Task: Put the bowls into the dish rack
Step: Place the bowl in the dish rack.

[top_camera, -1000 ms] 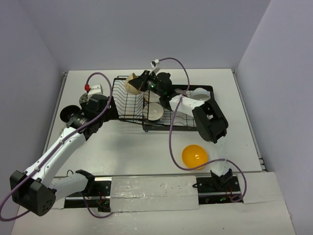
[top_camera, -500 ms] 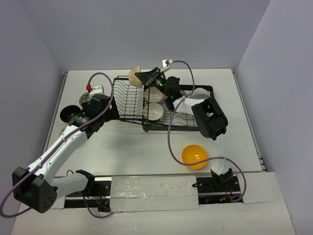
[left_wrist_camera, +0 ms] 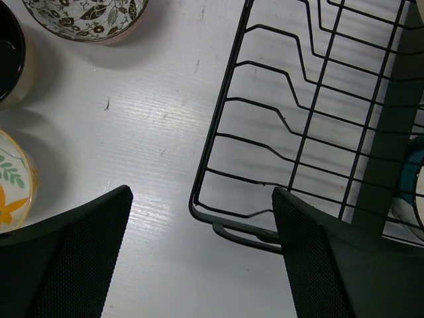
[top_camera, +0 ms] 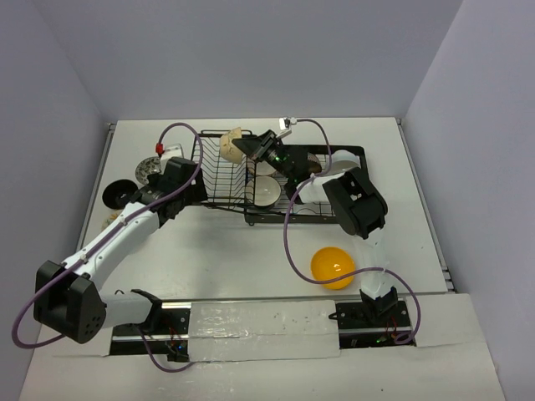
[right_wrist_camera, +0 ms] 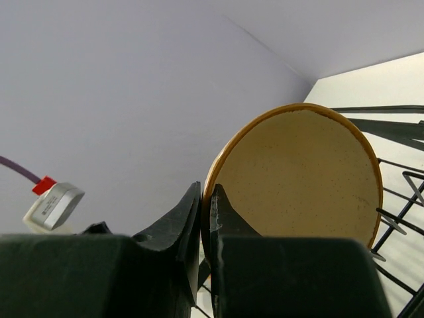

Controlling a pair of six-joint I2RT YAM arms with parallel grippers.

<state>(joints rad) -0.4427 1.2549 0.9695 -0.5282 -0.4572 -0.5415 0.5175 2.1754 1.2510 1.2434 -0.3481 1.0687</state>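
Jaws of right gripper (right_wrist_camera: 206,199) pinch a cream bowl (right_wrist_camera: 298,172) (on edge) at the far edge of the dish rack (top_camera: 217,171); jaws of left gripper (left_wrist_camera: 201,212) stand spread over its corner.

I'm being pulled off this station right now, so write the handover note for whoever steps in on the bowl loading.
Left gripper: open, empty, above the table at a corner of the dish rack.
Right gripper: shut on the rim of a tan bowl, held tilted over the rack's far left end.
Done: a white bowl sits in the rack; a second white bowl appears to sit at its right end.
Left: seat the tan bowl, then load the orange bowl from the table, plus the patterned bowl, black bowl and floral bowl left of the rack.
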